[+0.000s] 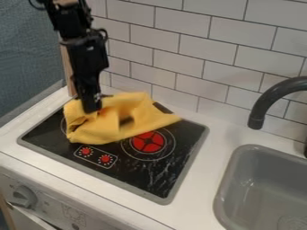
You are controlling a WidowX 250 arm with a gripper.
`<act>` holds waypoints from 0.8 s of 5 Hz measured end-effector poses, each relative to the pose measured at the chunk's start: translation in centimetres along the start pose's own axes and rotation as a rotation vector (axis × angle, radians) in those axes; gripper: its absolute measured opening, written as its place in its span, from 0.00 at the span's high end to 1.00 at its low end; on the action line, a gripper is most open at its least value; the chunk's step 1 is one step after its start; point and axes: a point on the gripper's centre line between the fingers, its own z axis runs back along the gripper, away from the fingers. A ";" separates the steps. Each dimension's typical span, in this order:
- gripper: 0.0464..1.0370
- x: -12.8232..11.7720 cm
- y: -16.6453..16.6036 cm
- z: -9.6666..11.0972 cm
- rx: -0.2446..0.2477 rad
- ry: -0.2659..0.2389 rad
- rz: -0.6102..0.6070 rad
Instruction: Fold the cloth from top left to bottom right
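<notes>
One rumpled cloth (114, 123), over back edge of stovetop (153, 177), jaws (92, 108) at cloth, cannot tell if pinching

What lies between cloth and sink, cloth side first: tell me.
From the cloth, the camera view shows black stove, its grey rim, then white counter up to the sink.
</notes>
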 end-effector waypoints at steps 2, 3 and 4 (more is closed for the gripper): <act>0.98 -0.3 -0.5 -3.7 0.040 0.065 -0.037; 0.95 -0.6 -0.4 -4.6 0.032 0.082 -0.025; 0.76 -0.7 -0.4 -4.7 0.026 0.087 -0.002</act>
